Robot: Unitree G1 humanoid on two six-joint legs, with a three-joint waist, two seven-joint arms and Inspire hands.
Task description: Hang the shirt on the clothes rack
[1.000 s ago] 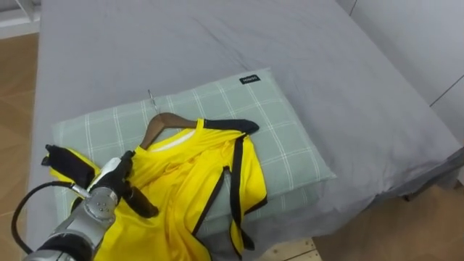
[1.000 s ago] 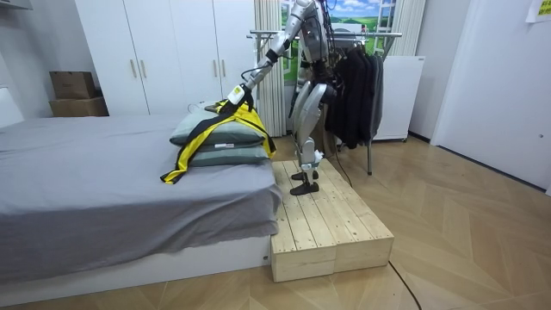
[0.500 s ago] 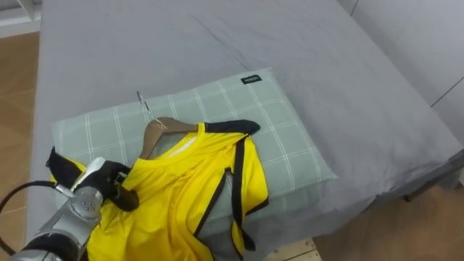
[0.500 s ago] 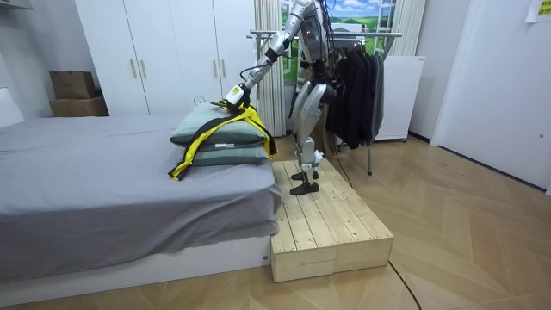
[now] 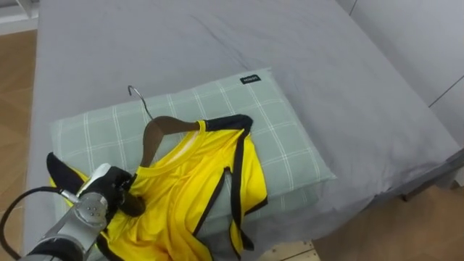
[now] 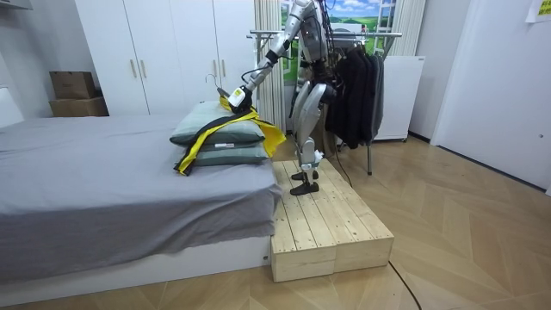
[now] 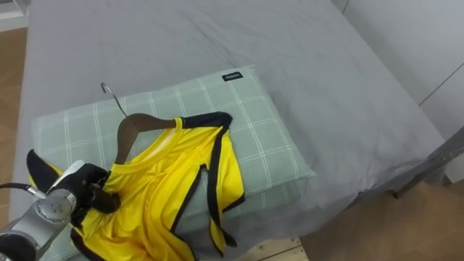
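Observation:
A yellow shirt (image 5: 196,181) with black trim lies on a wooden hanger (image 5: 165,126) across a green checked pillow (image 5: 283,123) on the bed. The hanger's metal hook (image 5: 138,98) points up and to the far left. My left hand (image 5: 109,196) reaches in from the lower left, its fingers curled round the shirt's shoulder at the near end of the hanger. In the room view the left hand (image 6: 234,93) holds that end slightly raised over the pillow stack, and part of the shirt (image 6: 267,133) drapes off the pillow's edge toward the robot.
The pillow lies on a wide grey bed (image 5: 217,43) whose edge (image 5: 435,170) falls away at the right. The robot stands on a wooden platform (image 6: 327,224) beside the bed. A clothes rail (image 6: 344,36) with dark garments stands behind it.
My left hand has gone from straight fingers to curled round the shirt's shoulder. The hanger has tilted and its hook has shifted to the far left. The shirt has been drawn toward the robot.

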